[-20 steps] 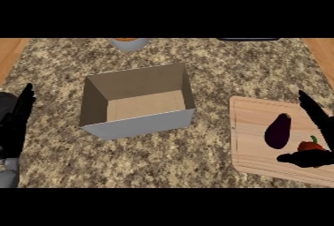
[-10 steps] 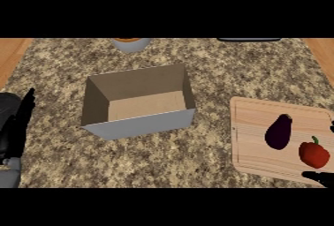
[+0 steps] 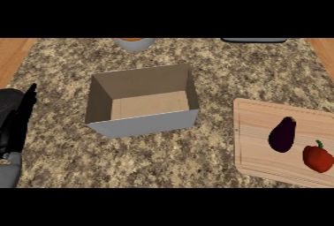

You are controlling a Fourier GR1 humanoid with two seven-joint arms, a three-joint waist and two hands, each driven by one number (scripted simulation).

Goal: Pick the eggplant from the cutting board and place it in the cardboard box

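Eggplant (image 3: 282, 134) lies on cutting board (image 3: 256, 145) beside red pepper (image 3: 318, 158)

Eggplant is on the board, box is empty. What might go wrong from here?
1. The red pepper lies close beside the eggplant on the cutting board; a hand closing on the eggplant may catch or nudge it.
2. The cardboard box has upright walls; a low carry could clip the wall facing the board.
3. The left hand, resting open at the left edge, would have to cross the box to reach the board.
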